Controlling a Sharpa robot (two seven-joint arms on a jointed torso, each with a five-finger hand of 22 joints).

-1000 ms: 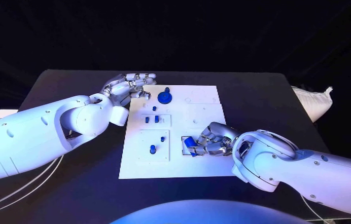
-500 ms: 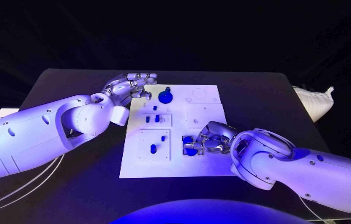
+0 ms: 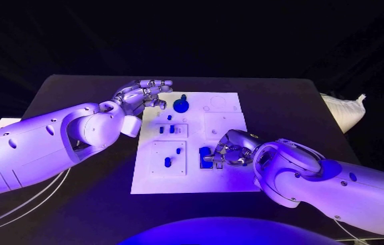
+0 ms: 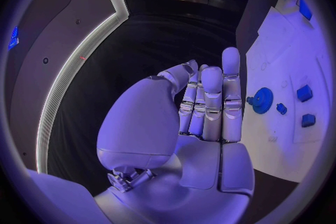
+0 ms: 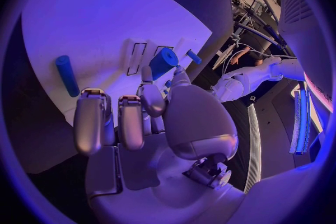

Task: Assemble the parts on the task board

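The white task board [image 3: 228,103] lies mid-table. My right hand [image 3: 230,149] is low over its near right part, and a thumb and finger pinch a blue part [image 3: 206,158]. In the right wrist view that blue part [image 5: 162,61] sits at the fingertips [image 5: 146,75], beside two slots in the board [image 5: 84,17]; a blue peg [image 5: 66,74] lies loose on the board. My left hand [image 3: 144,94] hovers at the board's far left corner, fingers straight and holding nothing. A blue gear [image 3: 181,106] lies next to it. The left wrist view shows the left hand [image 4: 203,112] and the gear [image 4: 263,99].
Small blue parts stand in the board's left panels [image 3: 166,129] [image 3: 167,162]. A white bag [image 3: 342,112] lies off the table's right edge. Cables [image 3: 32,198] hang at the near left. Bare black table [image 3: 288,106] surrounds the board.
My right hand has shifted slightly toward the far side of the board with the blue part at its fingertips. The left hand has stayed where it was.
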